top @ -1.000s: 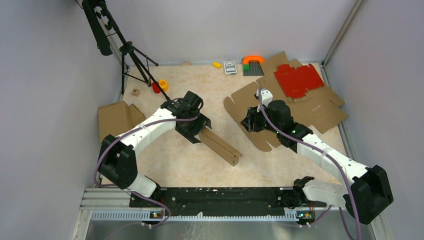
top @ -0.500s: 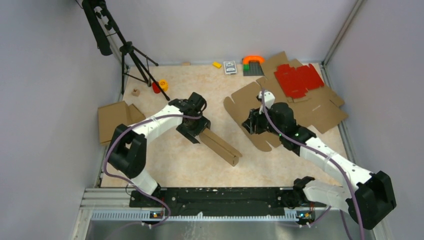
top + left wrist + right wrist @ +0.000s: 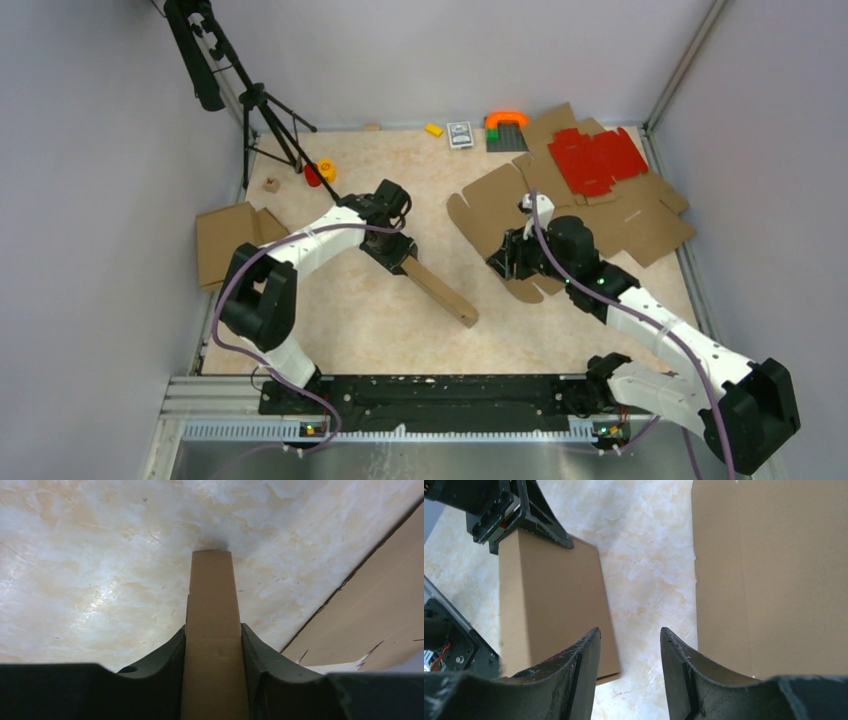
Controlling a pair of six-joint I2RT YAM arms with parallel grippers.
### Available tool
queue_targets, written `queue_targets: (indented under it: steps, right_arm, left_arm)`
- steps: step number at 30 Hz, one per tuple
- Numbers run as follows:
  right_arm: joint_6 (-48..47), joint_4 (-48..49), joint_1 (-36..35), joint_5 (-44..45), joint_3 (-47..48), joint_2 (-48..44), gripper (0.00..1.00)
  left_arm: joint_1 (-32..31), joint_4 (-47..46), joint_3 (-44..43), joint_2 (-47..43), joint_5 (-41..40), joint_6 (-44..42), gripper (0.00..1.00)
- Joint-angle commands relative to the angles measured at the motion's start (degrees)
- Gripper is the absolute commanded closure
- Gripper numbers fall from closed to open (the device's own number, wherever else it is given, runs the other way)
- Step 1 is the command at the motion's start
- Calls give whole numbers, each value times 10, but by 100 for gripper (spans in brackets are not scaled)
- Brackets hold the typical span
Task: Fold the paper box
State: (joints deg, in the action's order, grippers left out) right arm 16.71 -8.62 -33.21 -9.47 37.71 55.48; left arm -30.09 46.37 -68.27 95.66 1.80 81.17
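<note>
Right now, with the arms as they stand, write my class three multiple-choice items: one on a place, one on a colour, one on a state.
1. Where does the red die-cut sheet lie? A near left; B far right; C centre.
2. What colour is the small block beside the patterned box? A blue; B white; C yellow.
3. What is the left gripper doing? A clamping the folded cardboard piece; B hanging open; C gripping the red sheet.
Key: B, it lies by the far right corner; C, it is plainly yellow; A, both fingers press the piece's sides.
</note>
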Motion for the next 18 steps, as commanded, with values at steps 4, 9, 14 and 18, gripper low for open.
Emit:
queue_targets:
  steps: [4, 9, 14, 18]
  right_arm:
    - [3, 5, 3, -61, -12, -25, 53]
    - [6, -14, 3, -122, -23, -46, 52]
    - [34, -17, 2, -206, -48, -70, 51]
    - [39, -14, -2, -265, -70, -85, 51]
  left_arm:
    - [5, 9, -17, 18, -3, -16, 69]
    - [5, 27, -25, 15, 1, -15, 70]
    - [7, 35, -36, 26, 11, -19, 78]
    - [8, 56, -55, 40, 9, -30, 78]
